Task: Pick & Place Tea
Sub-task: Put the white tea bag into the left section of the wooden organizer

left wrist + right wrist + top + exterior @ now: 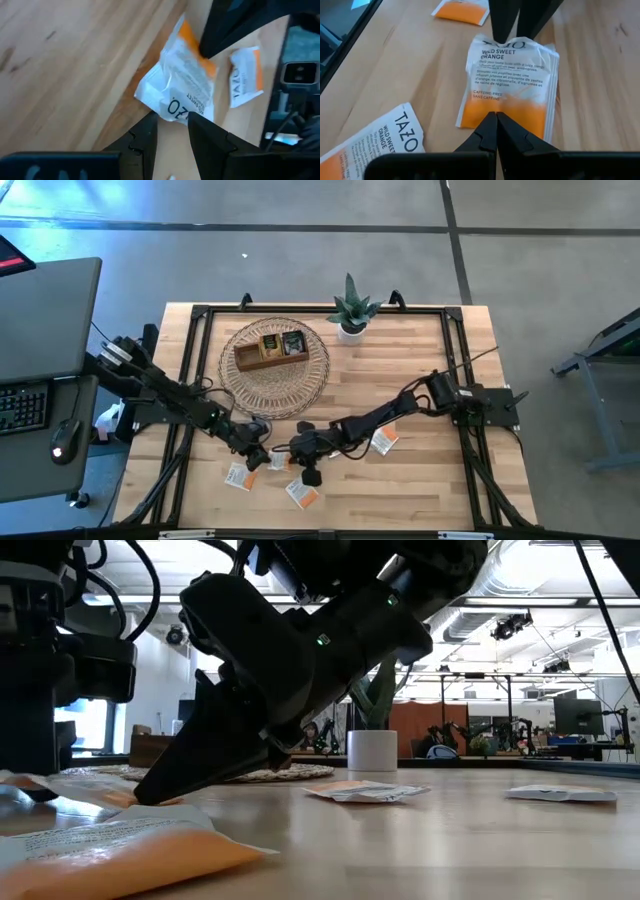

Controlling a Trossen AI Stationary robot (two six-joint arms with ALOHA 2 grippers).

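The right tool (pixel 496 125) has its fingers pressed together at the tips, resting on the orange end of an orange-and-white sachet (pixel 507 85) that lies flat on the bench (pixel 600 75). At the sachet's opposite, white edge stands the left tool (pixel 171 127), its two fingers slightly apart with that edge between them; whether they actually pinch it cannot be told. In the high view both tools meet at the lower middle of the frame, where the sachet itself is mostly visible between them. That view alone shows the wider layout: a second sachet (pixel 237 477) at lower left, a third sachet (pixel 303 494) below the tools, a fourth sachet (pixel 384 442) to their right, and toward the upper middle a wooden tray (pixel 270 350) on a round woven mat (pixel 300 385), with a potted plant (pixel 351 310) beside it. The right wrist view is the one where the printing is most legible: "WILD SWEET ORANGE" on the contested sachet. The low view shows another sachet close to the lens at lower left and the plant's white pot behind.
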